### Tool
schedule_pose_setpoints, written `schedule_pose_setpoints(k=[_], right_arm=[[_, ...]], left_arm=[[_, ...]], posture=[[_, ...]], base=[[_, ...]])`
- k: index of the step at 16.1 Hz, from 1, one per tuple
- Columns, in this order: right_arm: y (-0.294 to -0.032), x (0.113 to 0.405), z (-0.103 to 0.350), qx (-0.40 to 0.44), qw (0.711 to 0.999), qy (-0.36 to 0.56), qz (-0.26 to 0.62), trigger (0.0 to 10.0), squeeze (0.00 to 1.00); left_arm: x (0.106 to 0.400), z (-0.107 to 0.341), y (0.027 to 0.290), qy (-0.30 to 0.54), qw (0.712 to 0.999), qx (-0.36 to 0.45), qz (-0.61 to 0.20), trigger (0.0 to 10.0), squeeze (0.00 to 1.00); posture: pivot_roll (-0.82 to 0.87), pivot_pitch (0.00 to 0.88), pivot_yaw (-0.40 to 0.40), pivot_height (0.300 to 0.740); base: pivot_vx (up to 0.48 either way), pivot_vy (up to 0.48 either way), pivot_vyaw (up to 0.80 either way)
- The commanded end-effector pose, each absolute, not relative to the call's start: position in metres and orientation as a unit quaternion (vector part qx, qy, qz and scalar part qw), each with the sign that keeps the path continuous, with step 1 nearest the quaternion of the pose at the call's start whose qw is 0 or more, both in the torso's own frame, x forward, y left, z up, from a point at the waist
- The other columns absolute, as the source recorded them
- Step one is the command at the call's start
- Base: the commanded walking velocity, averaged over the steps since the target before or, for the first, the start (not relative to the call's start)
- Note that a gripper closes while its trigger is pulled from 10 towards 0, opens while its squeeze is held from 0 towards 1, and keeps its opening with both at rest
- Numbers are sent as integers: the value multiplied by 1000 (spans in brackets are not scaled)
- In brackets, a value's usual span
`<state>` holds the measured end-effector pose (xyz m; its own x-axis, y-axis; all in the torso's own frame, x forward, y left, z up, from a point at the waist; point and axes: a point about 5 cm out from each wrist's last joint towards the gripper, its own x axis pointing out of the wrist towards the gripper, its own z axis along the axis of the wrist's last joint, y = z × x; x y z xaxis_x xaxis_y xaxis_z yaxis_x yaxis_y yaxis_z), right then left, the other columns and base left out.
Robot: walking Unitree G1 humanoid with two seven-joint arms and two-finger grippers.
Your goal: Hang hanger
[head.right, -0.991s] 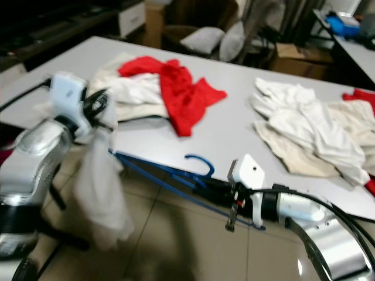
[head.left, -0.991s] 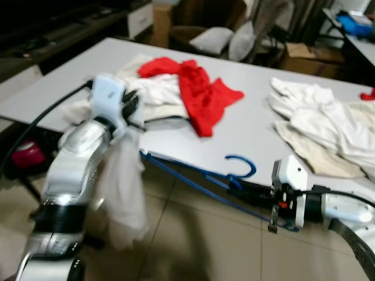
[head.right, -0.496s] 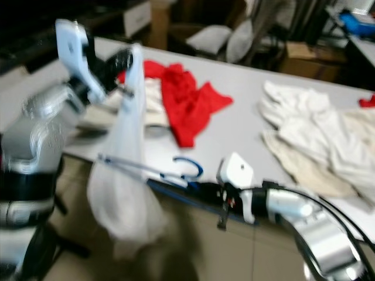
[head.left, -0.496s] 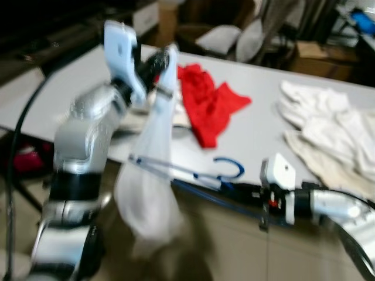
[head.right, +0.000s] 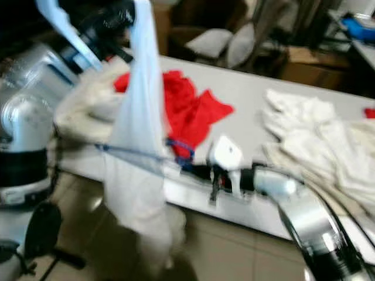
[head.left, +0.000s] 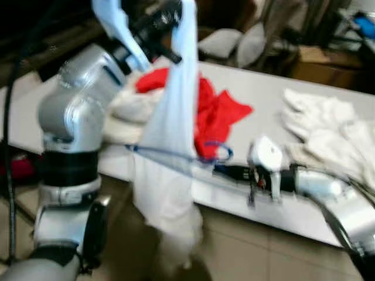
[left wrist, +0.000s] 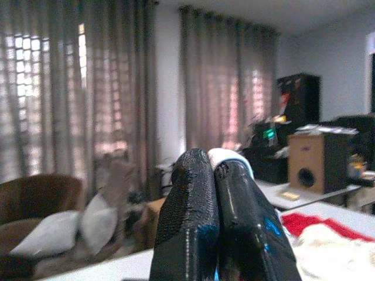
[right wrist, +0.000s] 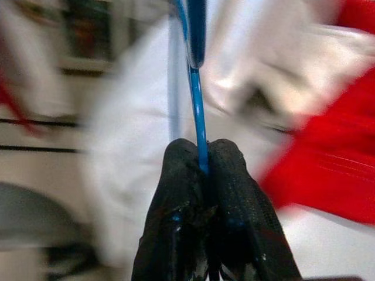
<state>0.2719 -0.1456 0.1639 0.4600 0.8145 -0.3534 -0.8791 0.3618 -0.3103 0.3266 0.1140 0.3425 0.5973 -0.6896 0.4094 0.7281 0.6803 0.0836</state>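
With my left gripper (head.left: pixel 170 12) clamped on the white garment (head.left: pixel 170 146) overhead and my right gripper (right wrist: pixel 201 153) pinching the blue hanger (head.left: pixel 176 157) — I would feed the hanger's far arm into the cloth slowly.

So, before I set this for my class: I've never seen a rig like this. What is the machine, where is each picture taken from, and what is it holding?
It is a humanoid robot with two silver arms ending in two-fingered black grippers. The two wide pictures come from cameras in its head; the other two look along each gripper from its wrist. The left gripper, raised high, pinches a white garment that hangs down. The right gripper is shut on a blue hanger, held against the garment. On the grey table lie a red garment and piles of white clothes. The pictures are blurred by motion.
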Motion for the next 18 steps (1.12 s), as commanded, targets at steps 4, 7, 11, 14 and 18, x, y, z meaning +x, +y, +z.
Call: schedule_pose_setpoints(k=[4, 7, 11, 14, 18], right_arm=[[-180, 361, 285, -368, 890, -121, 241, 10000, 0], [-188, 353, 409, -370, 850, -362, 102, 10000, 0], [-175, 368, 377, -418, 832, -338, 140, 10000, 0], [-165, 371, 305, -430, 827, -254, 259, 10000, 0], [-154, 304, 207, -368, 774, -101, 505, 10000, 0]], left_arm=[[319, 371, 125, -257, 881, -79, -390, 10000, 0], [315, 387, 162, -290, 893, -89, -333, 10000, 0], [314, 371, 174, -265, 912, -78, -302, 10000, 0], [317, 328, 165, -193, 936, -52, -288, 10000, 0], [328, 281, 167, -113, 971, -16, -212, 10000, 0]], posture=[[82, 0, -53, 740], [90, 0, -85, 740], [91, 0, -93, 740], [83, 0, -79, 740], [72, 0, -60, 740]], base=[[352, 0, 0], [350, 0, 0], [352, 0, 0], [315, 0, 0], [0, 0, 0]])
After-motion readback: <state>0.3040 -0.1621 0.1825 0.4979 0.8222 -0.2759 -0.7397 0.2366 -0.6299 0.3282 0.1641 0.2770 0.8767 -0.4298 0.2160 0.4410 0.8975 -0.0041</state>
